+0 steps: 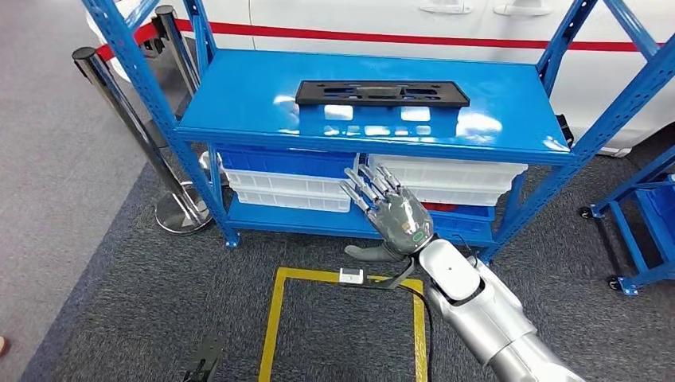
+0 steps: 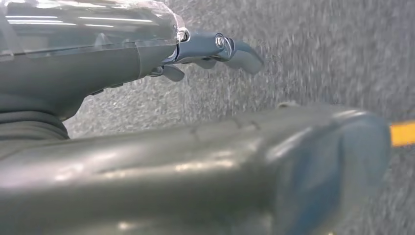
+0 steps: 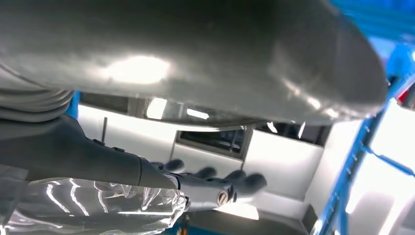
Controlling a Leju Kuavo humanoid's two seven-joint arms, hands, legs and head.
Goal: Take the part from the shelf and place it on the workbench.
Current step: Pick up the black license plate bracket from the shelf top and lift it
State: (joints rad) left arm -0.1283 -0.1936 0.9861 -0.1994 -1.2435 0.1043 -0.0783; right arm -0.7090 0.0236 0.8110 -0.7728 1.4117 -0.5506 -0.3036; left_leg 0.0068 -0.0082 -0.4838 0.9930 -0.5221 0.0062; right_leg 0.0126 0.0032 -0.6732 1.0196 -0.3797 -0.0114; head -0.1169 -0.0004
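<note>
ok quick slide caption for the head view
Right hand, fingers spread, raised toward the black part lying on the blue shelf.

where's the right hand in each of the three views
Head view: the right hand is raised at centre, fingers apart, holding nothing, in front of the blue shelf.
Right wrist view: the right hand comes in from the picture's left edge, dark fingers extended toward a white panelled background.
Left wrist view: not in it.
Shared landmark: the blue shelf frame in the head and right wrist views.
</note>
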